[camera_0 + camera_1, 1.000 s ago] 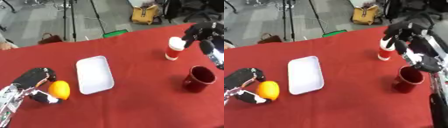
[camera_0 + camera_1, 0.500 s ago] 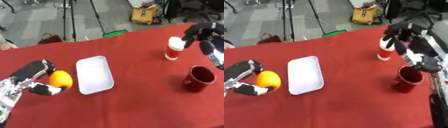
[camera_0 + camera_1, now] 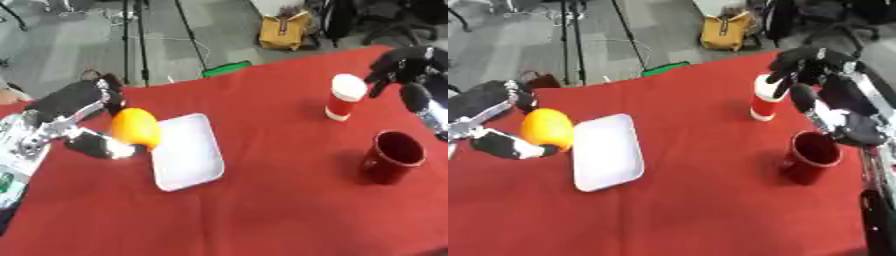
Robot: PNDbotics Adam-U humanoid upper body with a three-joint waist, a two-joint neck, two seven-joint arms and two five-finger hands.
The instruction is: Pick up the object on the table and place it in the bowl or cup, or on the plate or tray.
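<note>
My left hand (image 3: pixel 83 102) is shut on an orange fruit (image 3: pixel 136 127), held above the red table just left of the white rectangular tray (image 3: pixel 187 152). The thumb sits under the fruit and the fingers curl over its top. My right hand (image 3: pixel 811 62) hangs at the far right beside a red-and-white cup (image 3: pixel 768 97), fingers curled and holding nothing. A dark red mug (image 3: pixel 808 157) stands in front of that cup.
The red tablecloth (image 3: pixel 262 210) covers the whole work surface. Beyond the far edge lie a grey floor, tripod legs, a yellow bag (image 3: pixel 284 30) and a green object (image 3: pixel 226 68). My right forearm (image 3: pixel 855 112) runs down the right side near the mug.
My left hand has lifted the orange fruit off the table and carried it up and right, toward the tray's left edge. The right hand has stayed by the cup.
</note>
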